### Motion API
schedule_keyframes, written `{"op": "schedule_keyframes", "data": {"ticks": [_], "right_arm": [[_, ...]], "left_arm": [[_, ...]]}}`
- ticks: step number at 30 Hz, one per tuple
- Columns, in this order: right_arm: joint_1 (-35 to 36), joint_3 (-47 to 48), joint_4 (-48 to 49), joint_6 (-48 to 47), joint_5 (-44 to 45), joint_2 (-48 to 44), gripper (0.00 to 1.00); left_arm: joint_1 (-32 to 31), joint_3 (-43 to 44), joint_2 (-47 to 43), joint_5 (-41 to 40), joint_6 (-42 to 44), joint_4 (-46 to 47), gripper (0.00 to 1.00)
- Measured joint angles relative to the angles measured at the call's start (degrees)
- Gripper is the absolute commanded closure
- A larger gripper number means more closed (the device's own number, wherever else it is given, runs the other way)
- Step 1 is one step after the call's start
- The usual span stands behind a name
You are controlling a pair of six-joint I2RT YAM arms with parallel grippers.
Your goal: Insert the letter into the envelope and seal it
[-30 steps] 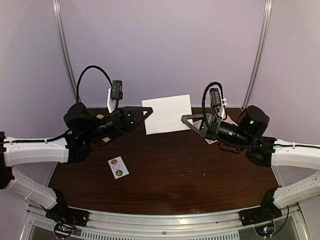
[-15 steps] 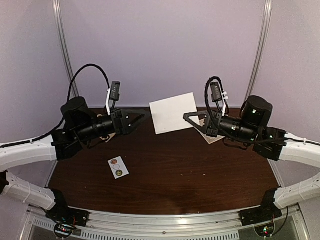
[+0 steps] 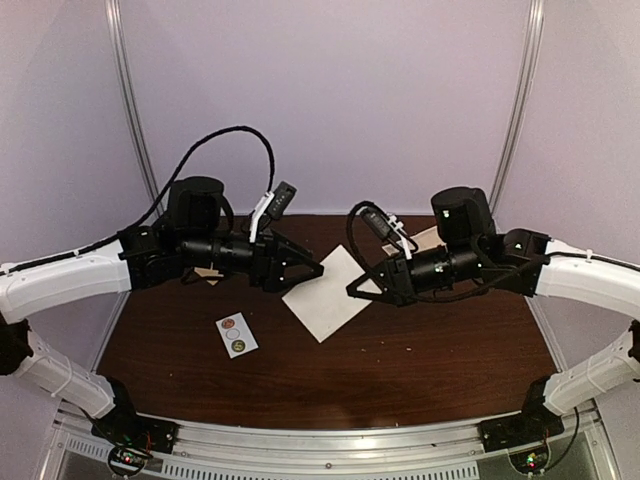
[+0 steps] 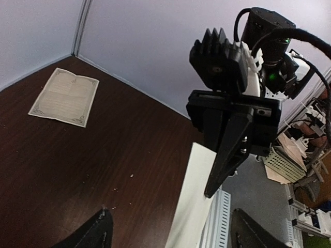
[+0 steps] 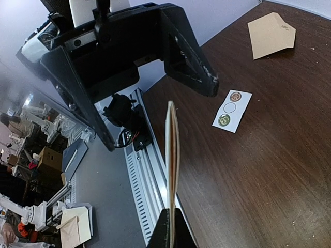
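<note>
The letter, a white folded sheet, hangs above the middle of the table. My right gripper is shut on its right edge. The right wrist view shows the letter edge-on, rising from the shut right gripper. My left gripper is open at the sheet's far left edge, and its fingers straddle that edge and are closing. In the left wrist view the letter stands between the open left gripper. The tan envelope lies flat at the back left, mostly hidden under my left arm in the top view.
A white sticker card with round dots lies on the dark wooden table at the front left. A printed sheet with an ornate border lies at the back right near my right arm. The table's metal front rail runs along the near edge.
My left gripper opened and let go of the letter while the right one shut on its other edge. Both arms then lowered and turned above the table's middle, the right carrying the letter.
</note>
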Motion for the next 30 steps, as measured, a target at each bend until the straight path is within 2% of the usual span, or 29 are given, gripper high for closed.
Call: {"op": "schedule_keyframes", "data": {"ticks": [4,5,6,8,9,11,14,17,21,25,30], "right_arm": [[0.31,2.82,-3.74,-2.08,-2.43,2.01,1.0],[0.31,3.69,-4.42,-2.67,-2.71,2.32,1.0],[0.33,4.37,-4.9,-3.04,-2.86,2.58,1.0],[0.39,6.08,-6.19,-4.02,-2.97,3.32,1.0],[0.39,6.86,-6.73,-4.44,-2.95,3.78,0.94],[0.46,7.78,-7.63,-4.85,-2.69,4.55,0.63],[0.5,7.96,-8.2,-5.35,-0.5,4.83,0.3],[0.46,7.43,-6.51,-4.28,2.97,4.11,0.12],[0.09,1.95,1.49,0.26,8.02,-0.22,0.03],[0.04,-7.23,14.67,7.5,11.28,-5.33,0.03],[0.74,-13.42,28.35,14.91,13.42,-4.9,0.05]], "left_arm": [[-0.55,0.11,1.81,4.48,1.73,-1.55,0.56],[-0.57,0.13,1.99,5.33,2.01,-1.86,0.71],[-0.61,0.13,2.05,5.92,2.38,-1.99,0.82],[-0.61,0.13,2.16,6.95,2.64,-2.14,0.99],[-0.61,0.13,2.19,7.23,3.1,-2.14,1.0],[-0.61,0.13,2.21,7.58,3.26,-2.14,1.0],[-0.61,-0.02,2.16,7.23,2.91,-1.68,1.0],[-0.61,-2.16,1.22,5.31,1.18,1.42,1.0],[-0.61,-5.97,-1.51,0.61,-2.25,6.36,1.0],[-0.61,-9.94,-4.66,-3.85,-6.91,15.3,1.0],[-0.61,-14.14,-6.29,-7.89,-12.31,26.18,1.0]]}}
